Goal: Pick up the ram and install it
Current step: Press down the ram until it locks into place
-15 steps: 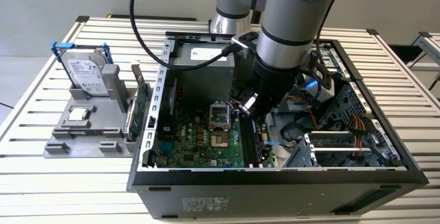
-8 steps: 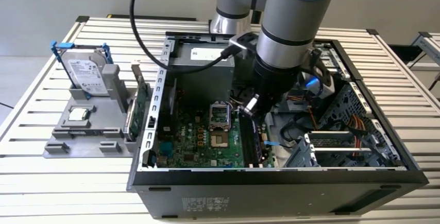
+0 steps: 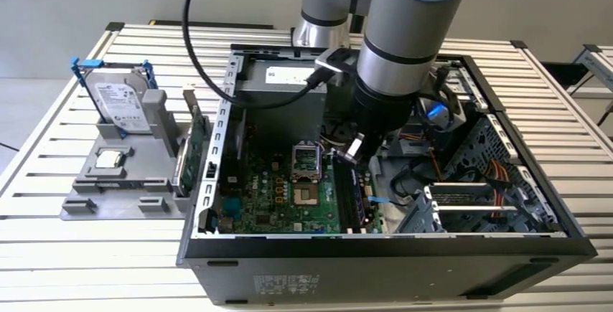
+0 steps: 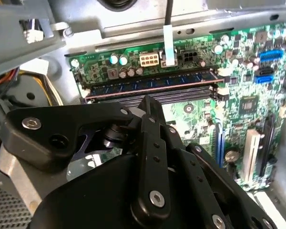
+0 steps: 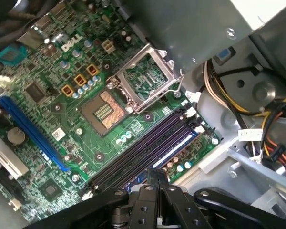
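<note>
While the arm reaches down into the open computer case (image 3: 383, 244) at the middle of the exterior view, we see its gripper (image 3: 352, 150) hanging just above the memory slots (image 3: 351, 197) on the motherboard (image 3: 278, 194). The ram (image 4: 150, 85) sits in the slot nearest the board's edge, a long blue stick with a row of dark chips running across the upper middle of the second wrist view; in the first wrist view it (image 5: 174, 151) shows as a pale strip beside the empty dark slots. The gripper (image 4: 150, 106) has its black fingers drawn together, tips just beside the stick; whether they touch it we cannot quite tell. Near the centre of the first wrist view the open processor socket (image 5: 105, 112) lies with its metal frame raised. On the slatted table (image 3: 57, 240), at the left of the exterior view, a grey holder (image 3: 125, 183) carries a hard drive (image 3: 123, 105) standing upright, and a green expansion card (image 3: 197, 150) stands just beside the case wall.
</note>
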Motion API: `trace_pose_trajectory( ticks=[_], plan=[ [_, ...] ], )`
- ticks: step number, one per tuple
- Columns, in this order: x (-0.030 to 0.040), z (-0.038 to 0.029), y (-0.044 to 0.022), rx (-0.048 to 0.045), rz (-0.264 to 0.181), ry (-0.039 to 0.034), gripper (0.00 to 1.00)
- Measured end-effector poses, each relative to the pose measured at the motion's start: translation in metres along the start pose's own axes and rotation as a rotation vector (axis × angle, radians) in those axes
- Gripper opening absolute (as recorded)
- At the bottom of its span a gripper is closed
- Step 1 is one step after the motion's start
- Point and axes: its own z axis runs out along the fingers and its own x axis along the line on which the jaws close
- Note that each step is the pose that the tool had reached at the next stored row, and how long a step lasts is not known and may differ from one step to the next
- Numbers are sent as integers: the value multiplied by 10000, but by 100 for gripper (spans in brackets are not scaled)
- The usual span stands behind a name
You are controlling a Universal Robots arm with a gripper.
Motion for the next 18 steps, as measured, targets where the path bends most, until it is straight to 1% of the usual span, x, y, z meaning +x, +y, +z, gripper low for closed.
trace_pose_trajectory(
  ticks=[10,18],
  plan=[
    [0,17,0,-47,-1809,-20,0],
    [1,43,0,-87,-3268,-37,0]
  ],
)
